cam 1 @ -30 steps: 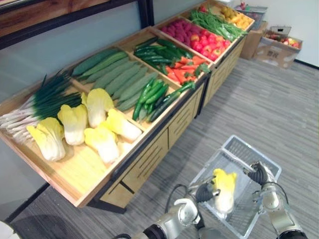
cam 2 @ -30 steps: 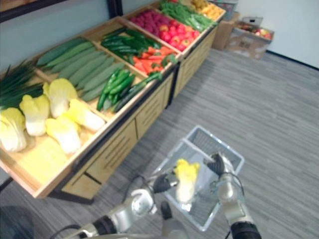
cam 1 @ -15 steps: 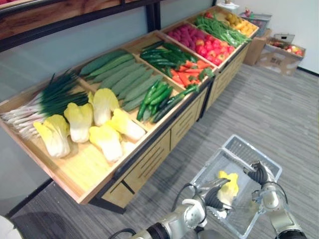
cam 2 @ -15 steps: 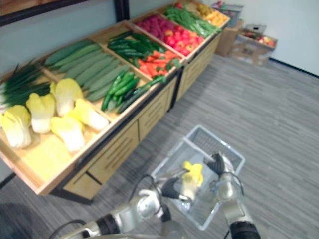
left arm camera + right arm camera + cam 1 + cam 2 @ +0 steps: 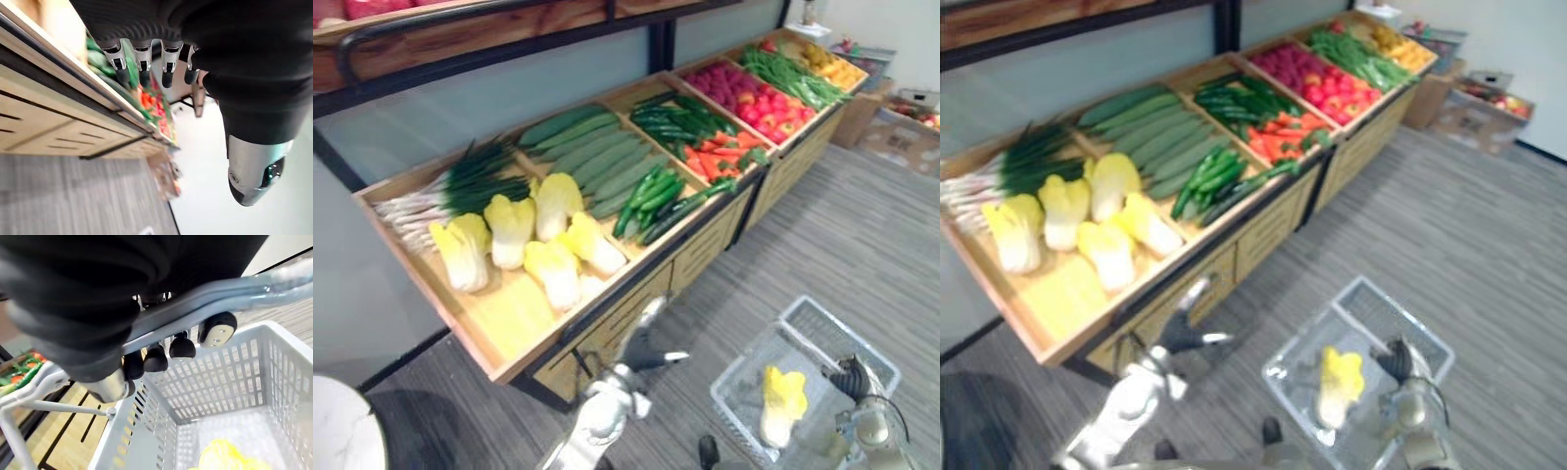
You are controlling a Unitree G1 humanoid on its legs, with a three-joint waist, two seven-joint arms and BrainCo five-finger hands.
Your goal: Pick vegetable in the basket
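Cabbage (image 5: 781, 403) lies in the grey basket (image 5: 230, 377), held up in the air near the stand (image 5: 509, 318). Its yellow leaf end points to the far side, I think, w/ the white end nearer the robot. R hand (image 5: 182, 346) is at the basket's top, fingers curled tight round the handle (image 5: 205, 296), so it holds the basket up. L hand (image 5: 644, 348) is up in front of the stand's drawers, well apart from the basket. Its fingers (image 5: 142, 68) are straight and spread, w/ nothing in them. On the stand lie more cabbages (image 5: 553, 274), w/ green onions (image 5: 460, 191) behind them and cucumbers (image 5: 592, 157) in the next box.
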